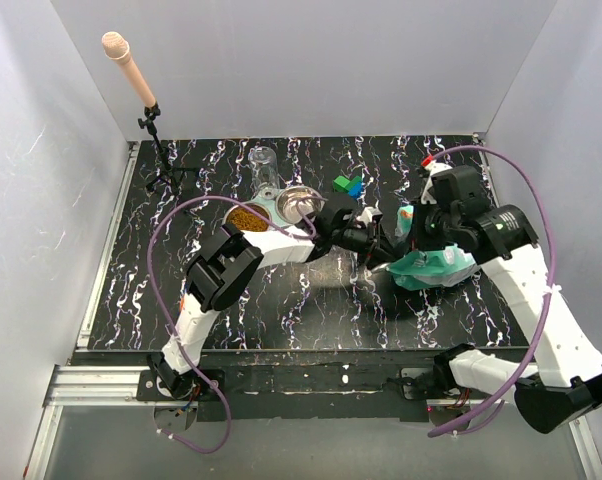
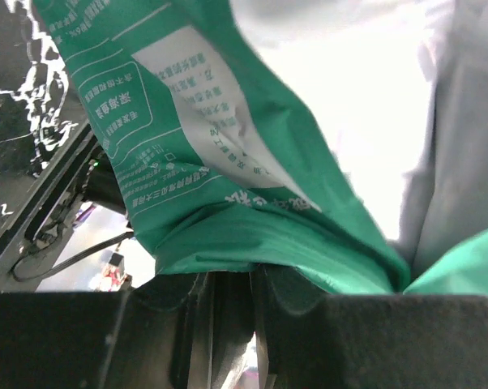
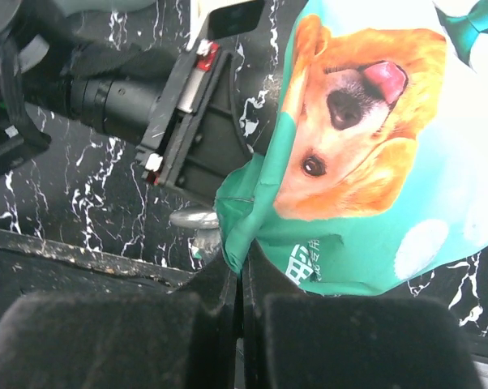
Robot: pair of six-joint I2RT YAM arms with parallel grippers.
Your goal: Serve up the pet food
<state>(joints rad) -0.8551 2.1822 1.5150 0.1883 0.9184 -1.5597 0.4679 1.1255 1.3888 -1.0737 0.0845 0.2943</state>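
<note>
The teal-and-white bag printed with a golden dog is held off the table right of centre. My left gripper holds a silver metal scoop at the bag's green edge, seen close in the left wrist view with the bag above the fingers. My right gripper is shut on an edge fold of the bag. Orange-brown kibble fills a round bowl at centre left. No kibble shows at the bag.
An empty metal bowl stands beside the kibble bowl. A clear cup stands behind them. Green and blue blocks lie at the back centre. A microphone stand is at the back left. The silver metal scoop in my left gripper is beside the bag.
</note>
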